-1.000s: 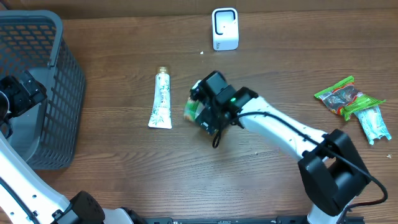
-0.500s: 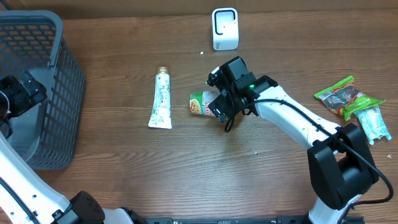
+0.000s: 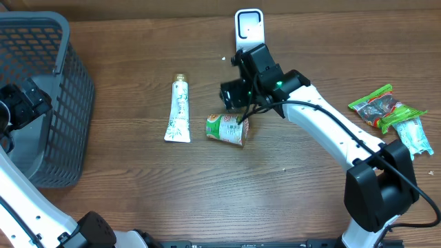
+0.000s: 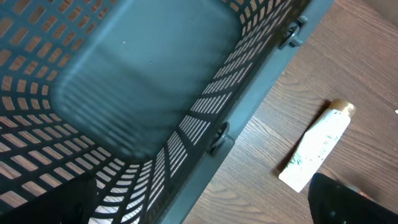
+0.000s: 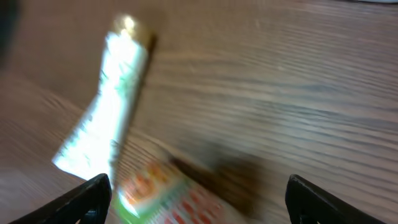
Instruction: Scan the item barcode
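The item, a green and orange can [image 3: 225,129], lies on its side on the wooden table, right of a white toothpaste tube [image 3: 178,110]. My right gripper [image 3: 233,95] hovers open just behind the can, between it and the white scanner [image 3: 249,31], and nothing is held. The right wrist view is blurred: the can [image 5: 168,196] shows low between the open right gripper [image 5: 199,208], with the tube [image 5: 106,118] to its left. My left gripper [image 3: 21,103] stays open over the basket. Its wrist view has the open left gripper [image 4: 202,211] above the basket wall.
A dark grey mesh basket [image 3: 65,76] fills the left side, seen also as the basket [image 4: 143,93] with the tube [image 4: 317,146] beside it. A green snack packet [image 3: 382,109] and a white packet [image 3: 415,138] lie at the far right.
The right gripper was at the can, then drew back toward the scanner. The can now lies free on the table. The left arm has not moved.
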### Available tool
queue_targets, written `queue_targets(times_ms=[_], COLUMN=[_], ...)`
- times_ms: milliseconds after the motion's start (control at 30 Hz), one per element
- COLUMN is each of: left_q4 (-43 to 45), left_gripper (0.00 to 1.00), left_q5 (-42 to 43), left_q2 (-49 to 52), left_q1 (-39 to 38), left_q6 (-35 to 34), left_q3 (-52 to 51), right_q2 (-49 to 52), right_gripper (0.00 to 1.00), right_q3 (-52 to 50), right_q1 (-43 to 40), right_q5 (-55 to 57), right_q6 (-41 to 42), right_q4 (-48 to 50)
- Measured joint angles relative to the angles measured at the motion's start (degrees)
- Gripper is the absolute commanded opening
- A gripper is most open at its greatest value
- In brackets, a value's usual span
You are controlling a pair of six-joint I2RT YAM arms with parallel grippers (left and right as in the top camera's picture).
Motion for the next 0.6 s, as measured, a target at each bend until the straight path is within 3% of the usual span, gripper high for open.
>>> queue_targets(times_ms=[233,600], left_q4=[-0.02,0.0], left_gripper=[1.0,1.0], left_q5=[0.0,0.0], left_q2=[0.0,0.0], left_q1=[0.0,0.0], left_q6=[0.0,-0.02], left_q3=[0.0,0.0], right_q2=[3.54,7.45], right_gripper=[0.9,0.91], right_q3=[0.0,-0.04], right_q1=[5.42,9.33], right_q5=[-2.75,-5.33], right_q6=[9.46,10.54], right_q4=[2.84,-5.22])
